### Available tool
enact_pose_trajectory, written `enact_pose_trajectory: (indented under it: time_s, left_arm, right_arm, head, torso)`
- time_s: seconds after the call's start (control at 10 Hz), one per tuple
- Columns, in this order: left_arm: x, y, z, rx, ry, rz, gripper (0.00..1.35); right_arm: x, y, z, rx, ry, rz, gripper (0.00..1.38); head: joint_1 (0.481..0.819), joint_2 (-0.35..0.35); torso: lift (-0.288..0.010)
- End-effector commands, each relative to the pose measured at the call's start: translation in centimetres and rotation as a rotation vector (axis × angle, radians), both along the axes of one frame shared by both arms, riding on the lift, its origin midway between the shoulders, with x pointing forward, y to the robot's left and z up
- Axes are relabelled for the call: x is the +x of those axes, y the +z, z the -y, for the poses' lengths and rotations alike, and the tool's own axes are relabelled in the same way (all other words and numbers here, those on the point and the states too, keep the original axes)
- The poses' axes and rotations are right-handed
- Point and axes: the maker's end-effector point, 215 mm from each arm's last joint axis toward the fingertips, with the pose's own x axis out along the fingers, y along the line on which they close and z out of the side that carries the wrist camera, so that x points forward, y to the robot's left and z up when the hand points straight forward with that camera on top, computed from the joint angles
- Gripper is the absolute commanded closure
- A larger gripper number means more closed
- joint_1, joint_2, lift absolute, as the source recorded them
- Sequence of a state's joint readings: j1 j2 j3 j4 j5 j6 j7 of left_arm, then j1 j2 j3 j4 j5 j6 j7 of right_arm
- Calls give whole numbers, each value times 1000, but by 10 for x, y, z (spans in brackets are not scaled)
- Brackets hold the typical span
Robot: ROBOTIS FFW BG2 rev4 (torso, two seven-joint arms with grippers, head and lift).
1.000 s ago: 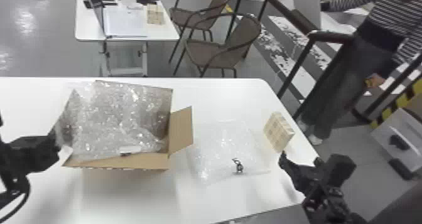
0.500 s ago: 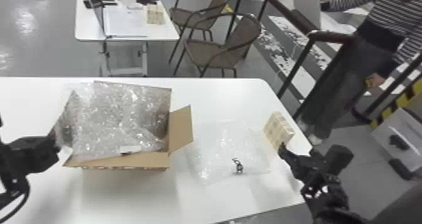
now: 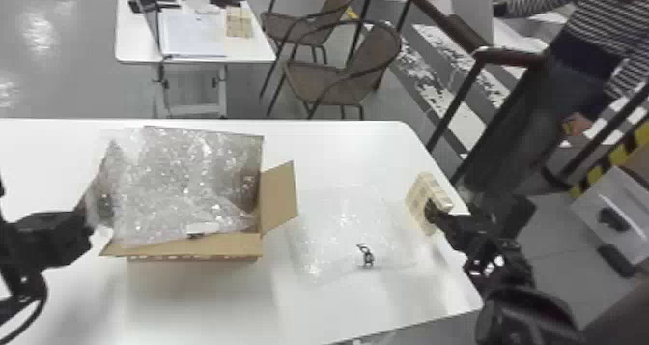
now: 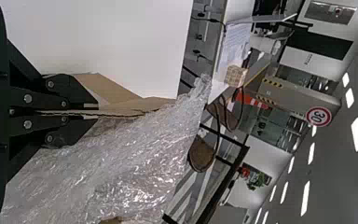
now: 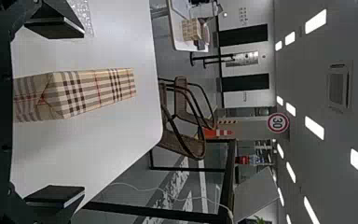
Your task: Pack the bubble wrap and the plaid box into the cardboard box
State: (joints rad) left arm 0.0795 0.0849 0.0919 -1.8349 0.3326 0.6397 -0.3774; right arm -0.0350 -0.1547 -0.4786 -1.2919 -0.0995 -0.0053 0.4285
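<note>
Reaching farther in than before, the right hand (image 3: 432,212) has come up to the plaid box (image 3: 421,205), and its tips now show in front of the box. The plaid box has stayed in its spot, standing tall near the right edge of the white counter (image 3: 193,300). The right hand is wide, and in its wrist view the box stands between the two fingers (image 5: 58,28), apart from both.

Across the counter, the left hand (image 3: 67,233) is pinched closed, holding the cardboard box (image 3: 193,247) by a flap (image 4: 116,112). The cardboard box is open, with another flap (image 3: 277,199) sticking out on the side toward the plaid box. Crinkly bubble wrap (image 3: 169,184) fills the cardboard box and spills over its left edge. A small white tag (image 3: 203,229) lies on it near the front.

More clear wrap (image 3: 338,228) lies flat between the two boxes. On it sits a little dark thing (image 3: 368,258), too small to name.

Behind the counter are brown chairs (image 3: 321,83) and another white table (image 3: 137,47) with papers (image 3: 188,37) and a checked box (image 3: 239,21).
</note>
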Motion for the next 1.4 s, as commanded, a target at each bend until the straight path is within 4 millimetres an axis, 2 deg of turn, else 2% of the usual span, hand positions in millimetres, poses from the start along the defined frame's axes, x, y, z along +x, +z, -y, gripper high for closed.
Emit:
enact_pose_trajectory:
  time_s: [0.0, 0.3, 0.4, 0.5, 0.7, 0.8, 0.9, 1.1, 1.2, 1.3]
  left_arm:
    - [0, 1, 2, -2, -1, 1, 1211]
    - [1, 2, 2, -5, -2, 5, 1211]
    - [1, 2, 2, -5, -2, 5, 1211]
    - [1, 2, 2, -7, -2, 5, 1211]
    - [0, 2, 3, -6, -4, 5, 1211]
    - [1, 2, 3, -5, -2, 6, 1211]
    - [1, 3, 3, -6, -3, 8, 1211]
    - [1, 3, 3, -6, -3, 8, 1211]
    - [1, 3, 3, -6, -3, 8, 1211]
    - [1, 3, 3, -6, -3, 8, 1211]
  right_arm:
    - [8, -8, -4, -13, 18, -29, 114]
    - [16, -27, -14, -14, 44, -73, 151]
    - [17, -26, -18, -18, 47, -73, 348]
    - [18, -23, -20, -18, 46, -73, 691]
    - [16, -13, -23, -28, 23, -69, 753]
    - [12, -13, -25, -27, 10, -70, 877]
    - [9, -16, -26, -20, 4, -74, 927]
    - [3, -15, -28, 11, -5, -61, 929]
    - [3, -7, -30, 17, -6, -41, 929]
    - [6, 10, -38, 40, 6, -5, 929]
  head:
    - [695, -293]
    - [695, -284]
    - [695, -279]
    - [695, -277]
    - [695, -272]
    - [695, -272]
    - [695, -271]
    - [695, -270]
    - [695, -270]
    - [695, -268]
  torso:
    - [-102]
    - [-102]
    - [-102]
    - [-102]
    - [-102]
    - [-102]
    - [-102]
    - [-102]
    - [-102]
    - [-102]
